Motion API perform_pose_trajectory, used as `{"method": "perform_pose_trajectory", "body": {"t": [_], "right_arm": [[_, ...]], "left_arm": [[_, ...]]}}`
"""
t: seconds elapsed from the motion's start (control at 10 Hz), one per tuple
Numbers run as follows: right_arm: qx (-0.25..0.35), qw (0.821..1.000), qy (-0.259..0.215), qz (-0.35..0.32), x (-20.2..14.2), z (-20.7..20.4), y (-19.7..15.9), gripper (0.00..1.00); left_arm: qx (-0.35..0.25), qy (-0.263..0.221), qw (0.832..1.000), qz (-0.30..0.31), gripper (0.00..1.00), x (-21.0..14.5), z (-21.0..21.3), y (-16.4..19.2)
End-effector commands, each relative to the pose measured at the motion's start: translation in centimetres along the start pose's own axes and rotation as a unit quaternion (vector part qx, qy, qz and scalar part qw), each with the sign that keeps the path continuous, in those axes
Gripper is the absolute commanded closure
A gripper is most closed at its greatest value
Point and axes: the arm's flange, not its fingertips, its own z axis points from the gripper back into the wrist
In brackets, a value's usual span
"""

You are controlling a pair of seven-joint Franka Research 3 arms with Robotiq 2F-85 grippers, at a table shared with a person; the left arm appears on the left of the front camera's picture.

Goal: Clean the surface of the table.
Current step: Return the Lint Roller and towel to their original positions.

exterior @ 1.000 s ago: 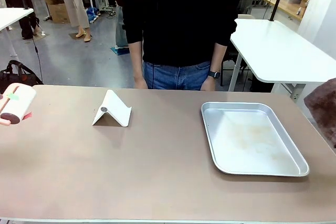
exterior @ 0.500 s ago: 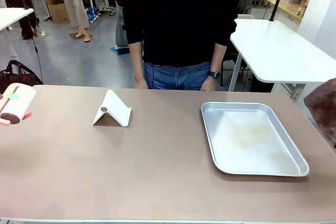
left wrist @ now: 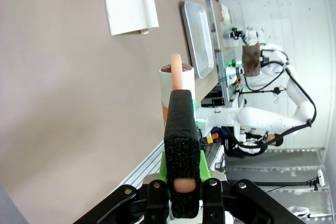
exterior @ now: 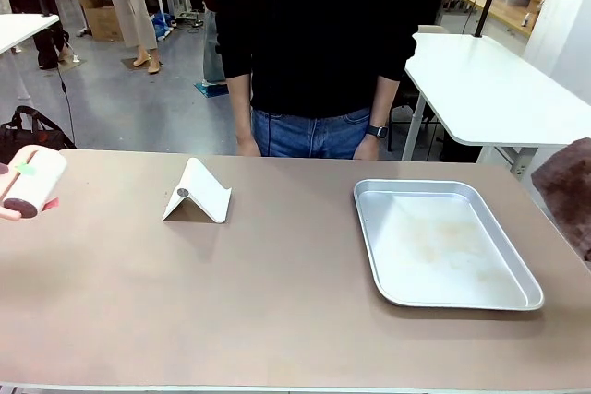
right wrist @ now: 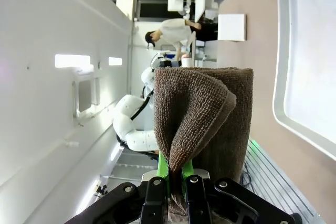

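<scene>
The tan-brown table [exterior: 277,302] spreads across the front view. At its far left edge hovers a white lint roller [exterior: 35,182] with a pink handle. In the left wrist view my left gripper [left wrist: 181,103] is shut on that pink handle [left wrist: 176,69], with the roller [left wrist: 169,85] just past the fingertips and the table [left wrist: 63,103] beyond. A brown terry cloth [exterior: 568,196] pokes in at the right edge. In the right wrist view my right gripper [right wrist: 176,174] is shut on the cloth [right wrist: 205,114], which hangs folded over the green pads.
A shiny silver tray [exterior: 369,228] lies on the right half of the table, its bottom faintly stained. A white folded stand [exterior: 197,193] sits left of centre. A person in a black top stands at the far edge, hands down. White-topped tables stand behind.
The lint roller has shifted very slightly at the left edge. The cloth has shifted very slightly left. The tray, stand and person are where they were.
</scene>
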Motion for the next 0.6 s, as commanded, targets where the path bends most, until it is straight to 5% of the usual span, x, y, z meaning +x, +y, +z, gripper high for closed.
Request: {"method": "perform_pose_trajectory", "body": {"t": [0.0,0.5], "right_arm": [[-0.018,1.000,0.005,-0.016,0.9,-4.0,1.9,0.89],[-0.097,0.995,0.006,0.016,4.4,-19.4,4.7,0.89]], "left_arm": [[0.028,0.046,0.999,-0.005,0.78,2.2,-1.6,-3.6],[0.091,0.052,0.994,0.026,0.78,9.3,-11.5,-11.5]]}}
